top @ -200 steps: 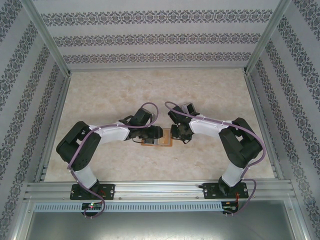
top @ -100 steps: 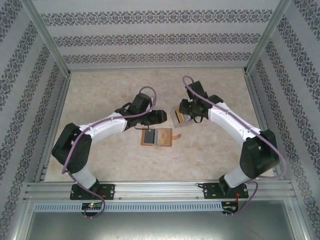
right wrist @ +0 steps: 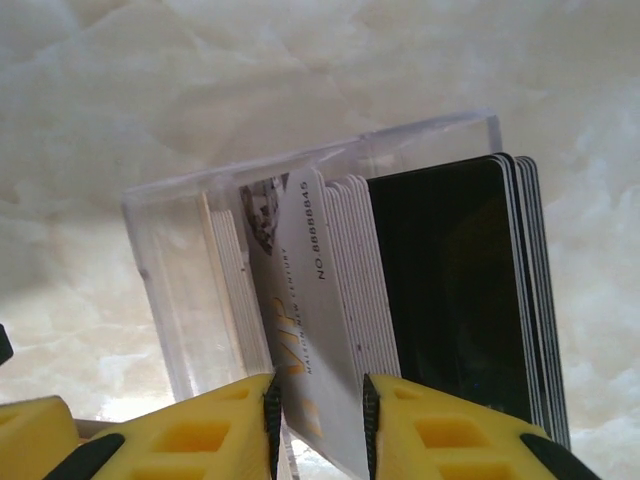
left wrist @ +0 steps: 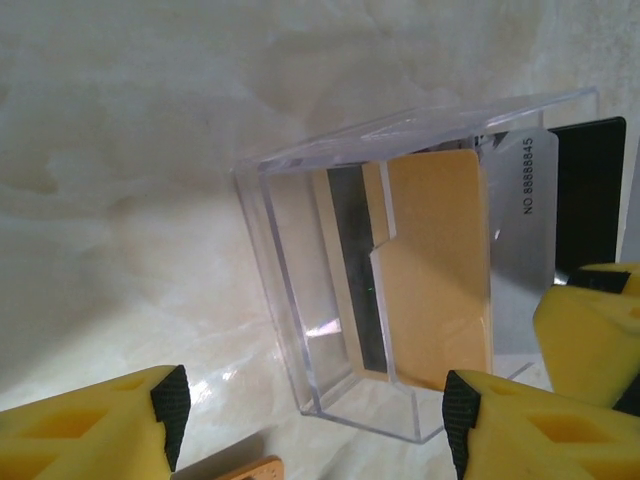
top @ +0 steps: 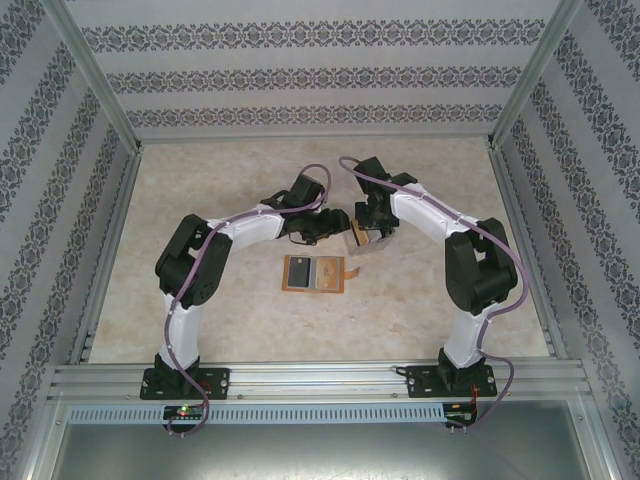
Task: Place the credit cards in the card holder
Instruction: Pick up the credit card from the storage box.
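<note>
While on edge in clear box point(right wrist: 175, 260), 1 white card point(right wrist: 300, 260), between right gripper's part-open fingers; left gripper point(left wrist: 312, 400) wide apart.

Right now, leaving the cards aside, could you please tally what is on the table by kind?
Wallet: 1
Clear box: 1
Robot arms: 2
Total: 4

card holder point(top: 313, 272): orange-tan | credit cards point(right wrist: 330, 330): white, black | table point(top: 200, 180): beige marbled
</note>
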Controlling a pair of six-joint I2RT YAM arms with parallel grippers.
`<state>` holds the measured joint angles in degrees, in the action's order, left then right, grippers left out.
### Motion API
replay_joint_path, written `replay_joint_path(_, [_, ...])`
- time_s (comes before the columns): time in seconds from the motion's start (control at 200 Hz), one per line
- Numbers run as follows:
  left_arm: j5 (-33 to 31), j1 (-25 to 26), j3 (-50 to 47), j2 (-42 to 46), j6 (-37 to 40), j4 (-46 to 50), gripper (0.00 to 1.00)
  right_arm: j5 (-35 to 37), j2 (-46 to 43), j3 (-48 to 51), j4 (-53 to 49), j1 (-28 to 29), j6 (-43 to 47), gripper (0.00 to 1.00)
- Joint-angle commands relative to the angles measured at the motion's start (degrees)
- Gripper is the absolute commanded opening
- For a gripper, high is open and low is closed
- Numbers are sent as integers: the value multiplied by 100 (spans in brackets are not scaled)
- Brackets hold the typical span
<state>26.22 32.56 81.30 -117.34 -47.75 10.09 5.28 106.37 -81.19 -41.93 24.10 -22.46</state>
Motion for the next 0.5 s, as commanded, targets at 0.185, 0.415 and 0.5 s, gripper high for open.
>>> replay_joint_path(0.185, [251,23,501,-491,-244,264,70,452,124,-282,-296,-37,220,31])
replay_joint_path(0.415, [183,77,582,-687,-264,456,64,508,320,-373,-289,-14,335,33])
replay_joint_path(0.5, [93,85,585,-736,-240,582,61,625,420,-427,-298,40,399,34])
